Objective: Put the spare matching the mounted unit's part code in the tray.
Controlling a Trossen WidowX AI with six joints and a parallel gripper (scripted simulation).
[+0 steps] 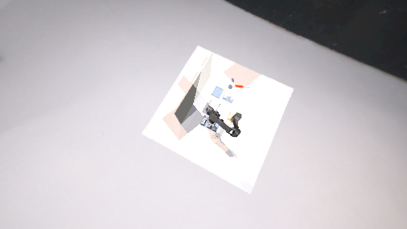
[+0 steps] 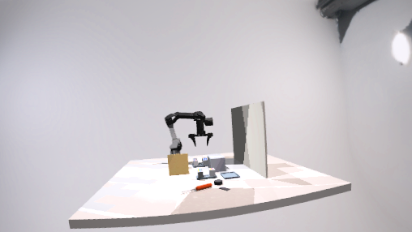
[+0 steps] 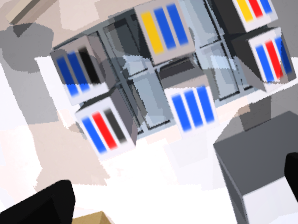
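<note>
My gripper (image 2: 201, 145) (image 3: 182, 181) is open and empty, pointing down above the spares rack (image 1: 210, 122) (image 3: 149, 101). In the wrist view striped spares stand in it: blue-blue-black (image 3: 76, 72) at upper left, blue-red-black (image 3: 104, 131) at lower left, yellow-blue-blue (image 3: 165, 31) at top middle, three blues (image 3: 193, 109) below it, yellow-red-blue (image 3: 254, 10) at top right and blue-red-blue (image 3: 272, 60) beneath. The grey mounted unit (image 2: 216, 163) (image 3: 255, 150) stands beside the rack; its back code is hidden. The flat blue tray (image 1: 217, 92) (image 2: 230, 175) has nothing visible on it.
A tall panel (image 1: 186, 105) (image 2: 251, 138) stands behind the mounted unit. A tan block (image 2: 178, 164) (image 3: 92, 219) stands near the arm's base. A small holder with two blocks (image 1: 228, 98) (image 2: 206, 176) is beside the tray. An orange-handled tool (image 1: 239, 86) (image 2: 203, 186) and a dark disc (image 1: 230, 86) (image 2: 218, 182) lie nearby.
</note>
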